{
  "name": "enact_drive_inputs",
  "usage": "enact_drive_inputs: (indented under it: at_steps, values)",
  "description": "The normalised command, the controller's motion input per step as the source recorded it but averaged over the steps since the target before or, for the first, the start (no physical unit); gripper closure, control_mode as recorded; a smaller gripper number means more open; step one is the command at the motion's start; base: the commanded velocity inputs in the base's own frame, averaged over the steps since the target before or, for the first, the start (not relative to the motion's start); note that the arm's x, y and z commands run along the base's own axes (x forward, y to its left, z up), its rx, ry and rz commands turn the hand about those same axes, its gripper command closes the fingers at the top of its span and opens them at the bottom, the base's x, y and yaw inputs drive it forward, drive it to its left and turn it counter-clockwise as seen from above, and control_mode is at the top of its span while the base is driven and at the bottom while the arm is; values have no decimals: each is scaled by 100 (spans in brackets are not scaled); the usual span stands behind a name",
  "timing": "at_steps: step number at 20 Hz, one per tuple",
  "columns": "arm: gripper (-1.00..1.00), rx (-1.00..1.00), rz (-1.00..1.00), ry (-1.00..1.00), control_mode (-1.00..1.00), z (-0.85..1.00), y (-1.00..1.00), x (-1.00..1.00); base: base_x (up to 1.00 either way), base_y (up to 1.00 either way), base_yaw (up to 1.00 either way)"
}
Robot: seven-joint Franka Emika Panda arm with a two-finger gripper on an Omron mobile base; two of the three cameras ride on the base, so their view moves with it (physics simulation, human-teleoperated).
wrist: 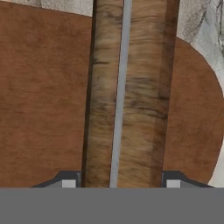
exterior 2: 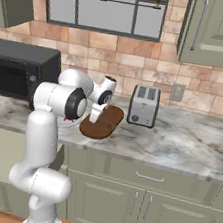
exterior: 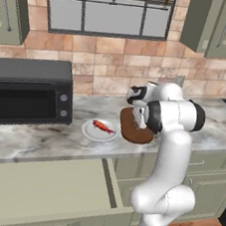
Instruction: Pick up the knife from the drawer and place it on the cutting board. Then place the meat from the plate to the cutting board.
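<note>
Both base views look forward from behind the arm, sharing the cutting board [exterior: 133, 130]; hand view sits close above it

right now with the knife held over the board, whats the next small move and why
Probably lower a little and open the gripper. The hand view shows the knife clamped between the fingers directly above the cutting board, so it seems placed for release. The meat lies on the plate, waiting for the second step.

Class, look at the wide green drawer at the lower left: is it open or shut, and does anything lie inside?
Open. The drawer is pulled out from under the counter, its flat pale interior exposed with nothing visible in it.
</note>
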Motion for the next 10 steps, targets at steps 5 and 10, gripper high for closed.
enact_drive_inputs:
  at_steps: [5,10]
  values:
    - [100,-5,-5,4,-100,-4,7,0,0,0,0]
    - [100,-2,-7,2,-100,0,18,0,0,0,0]
